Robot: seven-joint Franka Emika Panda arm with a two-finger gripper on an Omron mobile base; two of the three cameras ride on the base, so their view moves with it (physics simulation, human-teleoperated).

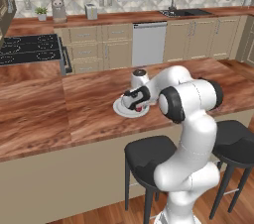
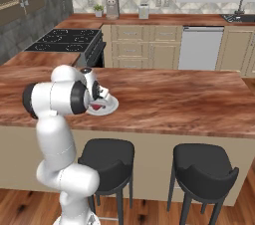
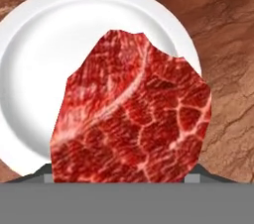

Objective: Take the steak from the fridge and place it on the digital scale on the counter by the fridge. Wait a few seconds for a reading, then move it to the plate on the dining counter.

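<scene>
The red marbled steak (image 3: pixel 134 114) is large in the hand view, held just above the white plate (image 3: pixel 49 44). My gripper (image 3: pixel 121 174) is shut on the steak, whose bulk hides most of the fingers. From the left base view, the gripper (image 1: pixel 137 103) hangs low over the plate (image 1: pixel 119 109) on the dining counter (image 1: pixel 74 114), with a sliver of steak (image 1: pixel 139 108) showing under it. In the right base view, the steak (image 2: pixel 98 105) shows red over the plate (image 2: pixel 112 105), partly behind my arm. The fridge and the digital scale are out of view.
Two black stools (image 1: pixel 149 156) (image 1: pixel 235 141) stand under the island's near edge beside my base. Behind the island are a black stove (image 1: pixel 30 49), a dishwasher (image 1: pixel 149 42) and a sink (image 1: pixel 183 12). Bare wood (image 2: pixel 174 99) stretches to the right of the plate.
</scene>
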